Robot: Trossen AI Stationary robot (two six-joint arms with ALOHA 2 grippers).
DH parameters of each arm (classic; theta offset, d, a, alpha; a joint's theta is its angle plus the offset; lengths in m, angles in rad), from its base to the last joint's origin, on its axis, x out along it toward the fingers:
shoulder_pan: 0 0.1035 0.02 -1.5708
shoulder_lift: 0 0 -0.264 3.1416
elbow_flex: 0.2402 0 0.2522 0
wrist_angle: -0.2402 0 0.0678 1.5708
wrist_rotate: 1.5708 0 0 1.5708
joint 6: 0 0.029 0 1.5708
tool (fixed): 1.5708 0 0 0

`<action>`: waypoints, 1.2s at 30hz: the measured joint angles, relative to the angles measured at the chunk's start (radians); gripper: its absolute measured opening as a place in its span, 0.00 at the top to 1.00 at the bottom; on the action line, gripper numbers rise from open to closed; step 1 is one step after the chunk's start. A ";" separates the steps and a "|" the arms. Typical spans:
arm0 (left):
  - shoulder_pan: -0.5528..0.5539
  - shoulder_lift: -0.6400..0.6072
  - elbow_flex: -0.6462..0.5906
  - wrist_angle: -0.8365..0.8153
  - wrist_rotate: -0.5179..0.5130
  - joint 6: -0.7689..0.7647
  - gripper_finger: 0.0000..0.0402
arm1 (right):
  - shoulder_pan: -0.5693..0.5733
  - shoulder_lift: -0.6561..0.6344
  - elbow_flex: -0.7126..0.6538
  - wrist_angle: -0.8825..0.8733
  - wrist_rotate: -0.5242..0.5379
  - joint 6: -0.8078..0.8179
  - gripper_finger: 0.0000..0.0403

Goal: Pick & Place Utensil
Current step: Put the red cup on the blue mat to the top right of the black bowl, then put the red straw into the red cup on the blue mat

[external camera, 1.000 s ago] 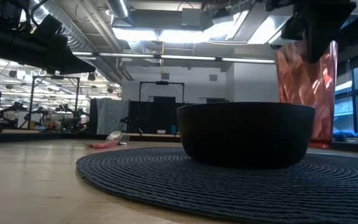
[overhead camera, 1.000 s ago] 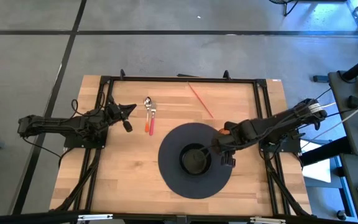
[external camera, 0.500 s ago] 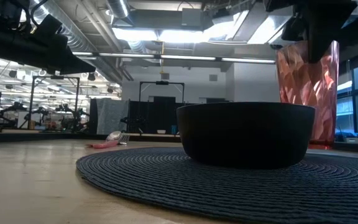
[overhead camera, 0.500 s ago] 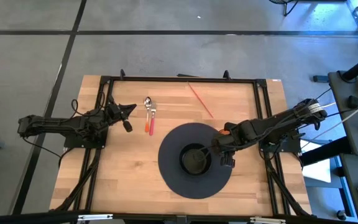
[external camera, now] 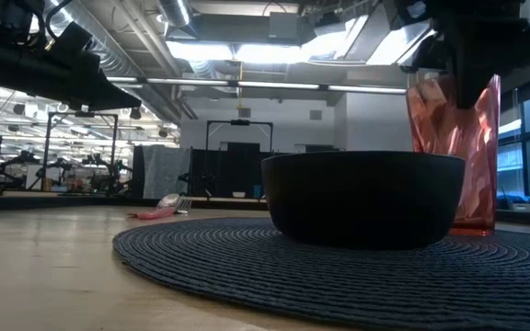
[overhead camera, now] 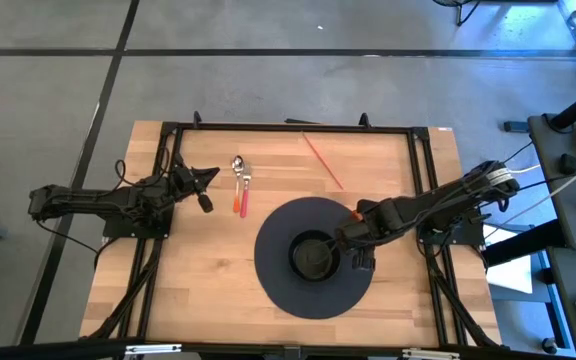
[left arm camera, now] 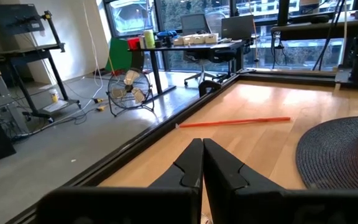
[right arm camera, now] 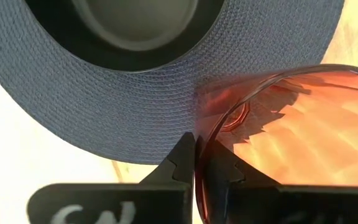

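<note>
At centre right of the high view, the right gripper [overhead camera: 353, 243] grasps a cup's [right arm camera: 278, 149] rim beside the bowl [overhead camera: 314, 256]; left gripper [overhead camera: 211, 174] clenched near the utensil [overhead camera: 244, 193].

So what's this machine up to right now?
The right arm's tool is pinching the rim of an orange see-through cup at the edge of the round dark mat, just beside the black bowl. The left arm's tool waits shut near the table's left side. The little orange-handled spoon lies untouched on the wooden table, beside another small piece of cutlery.
</note>
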 joint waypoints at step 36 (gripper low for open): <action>0.000 0.000 0.000 0.000 0.000 -0.004 0.99 | 0.000 -0.005 0.186 -0.041 0.086 -0.034 0.60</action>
